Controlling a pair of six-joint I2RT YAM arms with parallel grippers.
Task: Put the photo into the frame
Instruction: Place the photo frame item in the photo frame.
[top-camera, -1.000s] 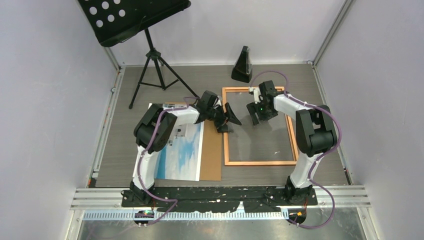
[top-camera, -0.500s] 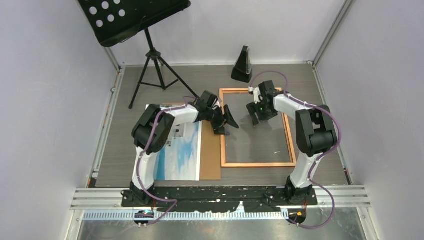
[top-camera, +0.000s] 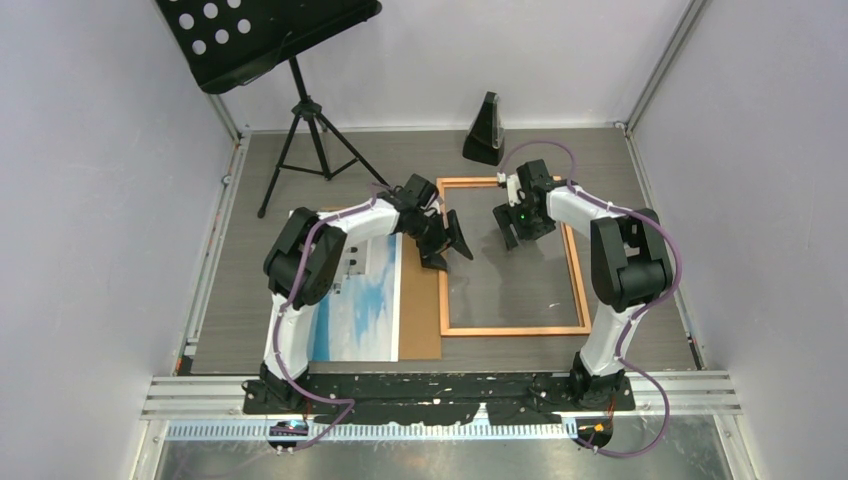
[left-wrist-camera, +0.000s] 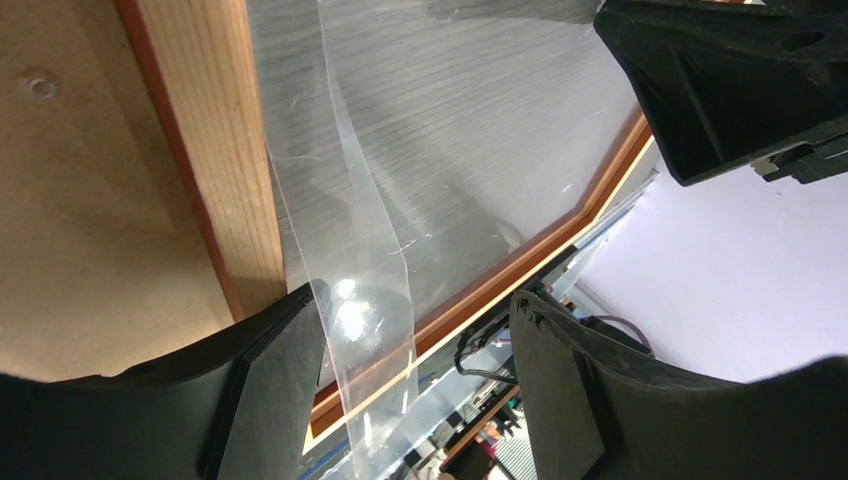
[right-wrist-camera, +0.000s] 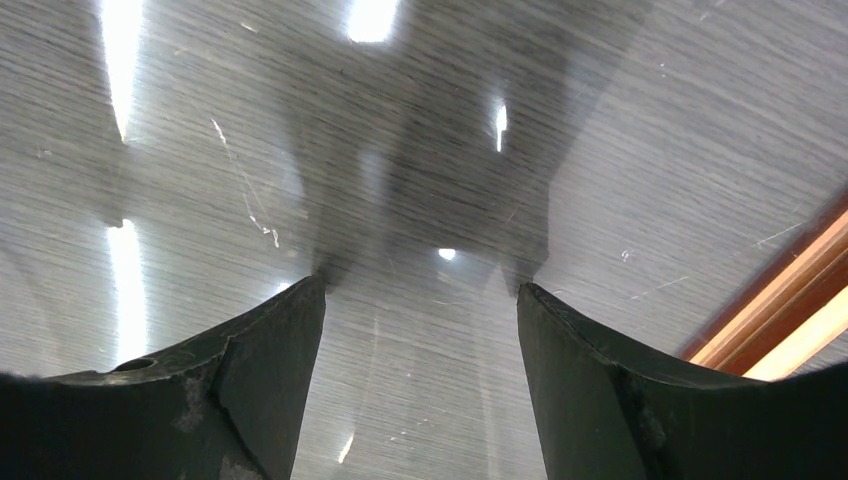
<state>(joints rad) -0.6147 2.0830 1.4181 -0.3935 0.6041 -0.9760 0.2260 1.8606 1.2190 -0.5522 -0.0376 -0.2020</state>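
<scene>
Top view: a thin copper-orange wooden picture frame lies flat on the grey wood-grain table, right of centre, with its long sides running up the picture. Table grain shows through a clear, glare-streaked pane in its middle. A large paper print with white border, blue sky and clouds lies flat at lower left of centre. It overlaps a plain brown fibreboard panel, whose bare right strip runs just beside the frame's left rail; whether panel and rail touch cannot be told. The left arm covers the print's upper part. The left gripper sits over the upper stretch of the frame's left rail, fingers spread wide with a strip of clear plastic showing between them. Left wrist view: one finger overlaps the inner edge of that rail and the other is over the pane; contact with the frame cannot be told. The right gripper hangs over the pane in the frame's upper part, near the top rail and apart from the left gripper. Right wrist view: its fingers are wide apart and empty, with pane and light reflections below and a bit of orange rail at lower right. A black perforated music stand on a tripod is at upper left. A black pyramid-shaped object stands just above the frame's top rail.
</scene>
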